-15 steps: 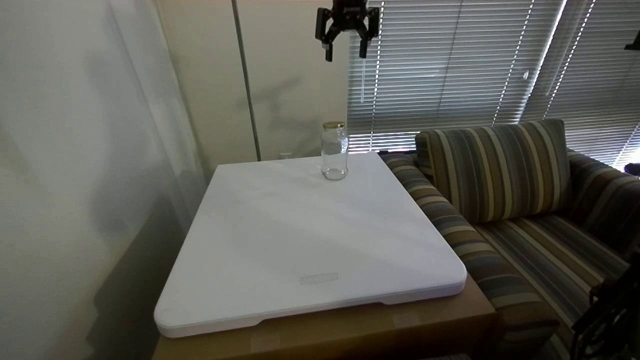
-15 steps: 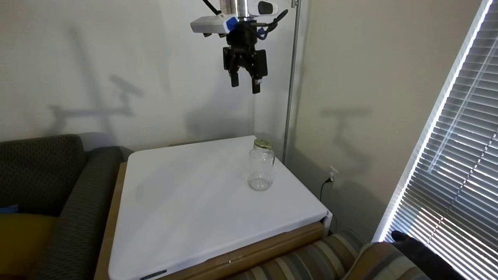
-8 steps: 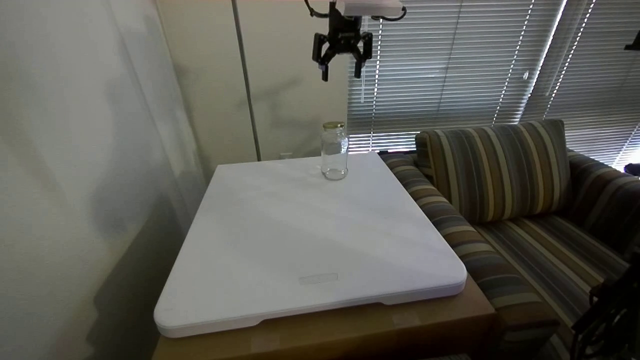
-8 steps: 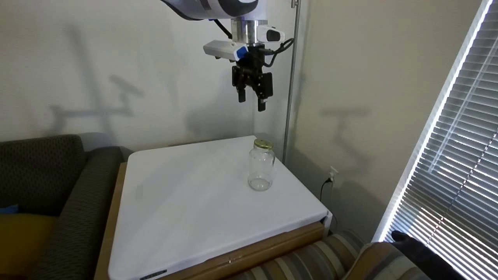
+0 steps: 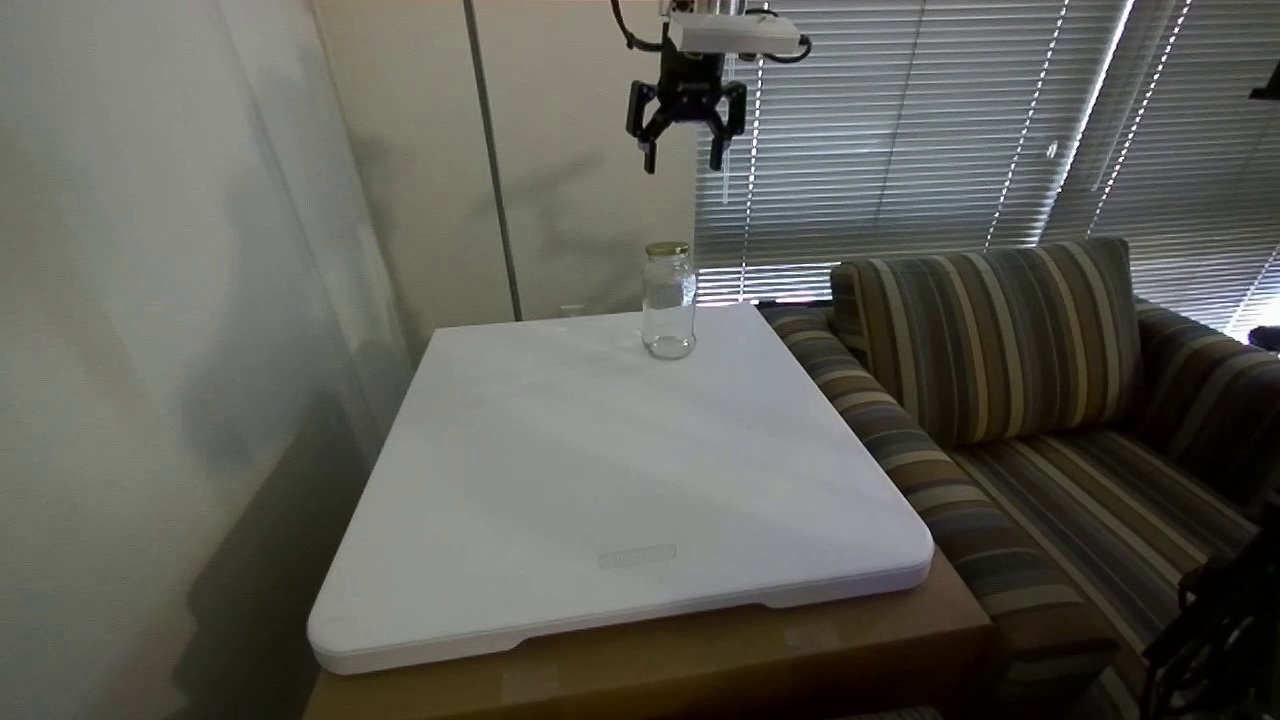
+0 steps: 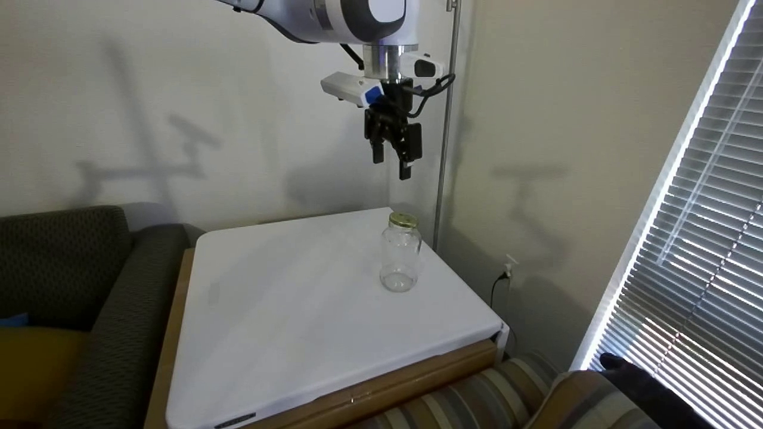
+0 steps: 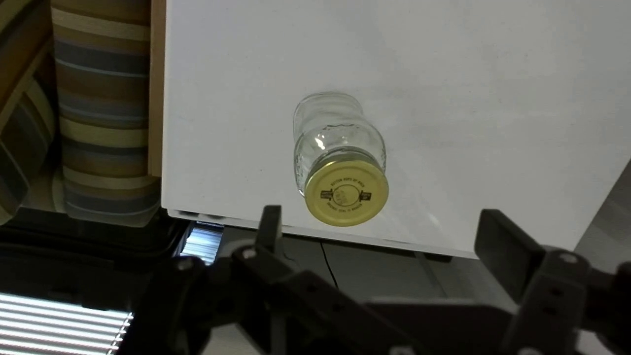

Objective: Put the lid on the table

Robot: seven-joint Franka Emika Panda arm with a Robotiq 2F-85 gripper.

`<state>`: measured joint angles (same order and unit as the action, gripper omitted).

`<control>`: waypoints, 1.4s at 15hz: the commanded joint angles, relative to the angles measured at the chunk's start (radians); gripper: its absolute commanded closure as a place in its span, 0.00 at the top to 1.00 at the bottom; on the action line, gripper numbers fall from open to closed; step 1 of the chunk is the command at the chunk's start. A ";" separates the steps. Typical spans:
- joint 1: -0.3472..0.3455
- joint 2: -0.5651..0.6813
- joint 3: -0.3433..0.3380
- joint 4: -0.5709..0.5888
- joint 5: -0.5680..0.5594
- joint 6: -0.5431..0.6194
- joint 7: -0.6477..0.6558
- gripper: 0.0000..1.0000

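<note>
Hovering, jaws apart: one hand [image 5: 684, 164] above one table [image 5: 600, 470], one lid [image 7: 346, 191] on one jar [image 6: 400, 259]

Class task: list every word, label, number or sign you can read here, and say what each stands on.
"BUTTON POPS UP": lid, upper arc; last word blurred.
"ORIGINAL SEAL": lid, lower arc; rest blurred.
Too blurred: the lid's dark side blocks and centre print.
Table: its faint rectangle and dark edge strip, nothing legible.

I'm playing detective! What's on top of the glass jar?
A round gold lid, with dark printing on it, sits on the jar. It hides the jar's mouth, so you can't see that.
</note>
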<state>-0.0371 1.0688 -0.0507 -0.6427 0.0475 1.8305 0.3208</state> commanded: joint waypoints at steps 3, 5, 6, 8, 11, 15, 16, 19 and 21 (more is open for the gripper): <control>-0.011 0.039 -0.006 0.034 0.002 -0.006 0.030 1.00; -0.020 0.061 -0.006 0.050 0.008 -0.024 0.063 1.00; -0.026 0.069 -0.002 0.055 0.013 -0.029 0.072 1.00; -0.040 0.083 0.012 0.059 0.026 -0.038 0.073 1.00; -0.056 0.106 0.030 0.074 0.055 -0.040 0.062 1.00; -0.063 0.133 0.048 0.099 0.086 -0.044 0.062 1.00; -0.062 0.137 0.048 0.105 0.085 -0.044 0.066 1.00; -0.045 0.105 0.032 0.043 0.064 -0.008 0.071 1.00; -0.043 0.100 0.033 0.037 0.063 -0.024 0.068 1.00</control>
<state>-0.0808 1.1736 -0.0184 -0.5994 0.1117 1.8222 0.3923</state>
